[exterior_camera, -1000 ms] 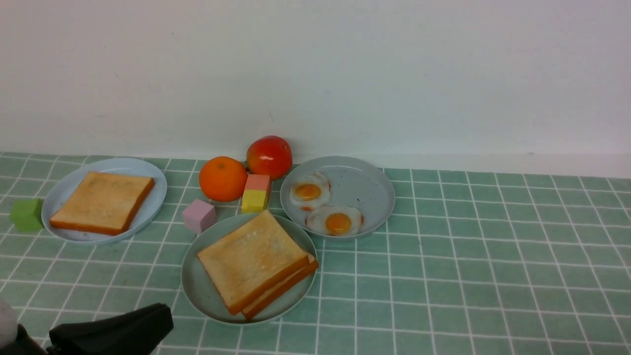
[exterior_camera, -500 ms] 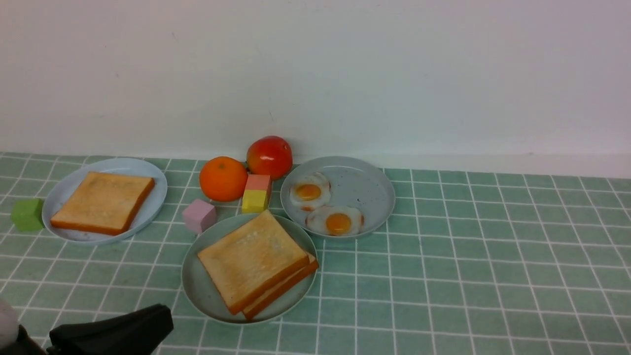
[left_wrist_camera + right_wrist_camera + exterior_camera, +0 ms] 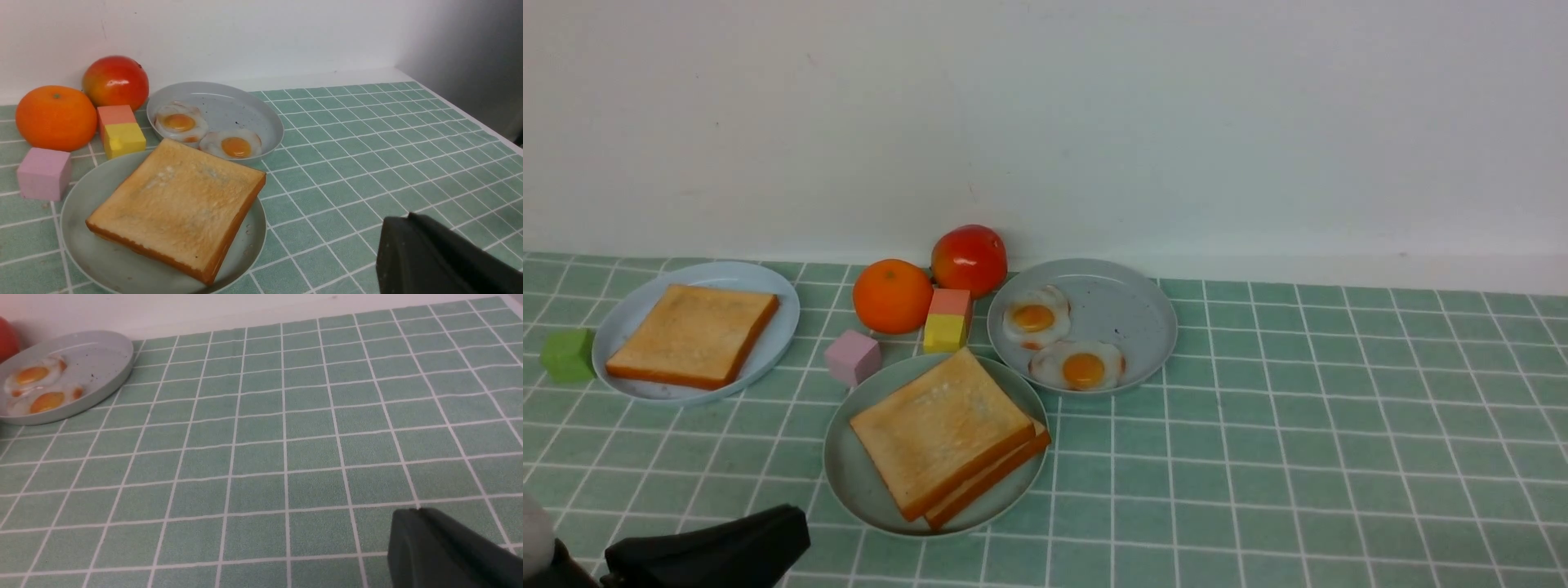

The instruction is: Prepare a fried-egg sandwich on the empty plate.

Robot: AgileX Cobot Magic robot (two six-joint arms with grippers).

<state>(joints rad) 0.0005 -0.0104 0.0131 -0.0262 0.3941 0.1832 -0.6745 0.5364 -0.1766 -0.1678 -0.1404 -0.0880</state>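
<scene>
left fingers (image 3: 776,531) closed, low beside mint plate (image 3: 849,478).

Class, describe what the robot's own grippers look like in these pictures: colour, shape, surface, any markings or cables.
Only parts show. The left gripper is matt black, a smooth wedge-like block with rounded corners; something pale grey sits beside it. The right gripper looks alike, dark and plain. No markings or cables are visible.

Open tiles right (cubes (image 3: 853,357) crowding left)
</scene>
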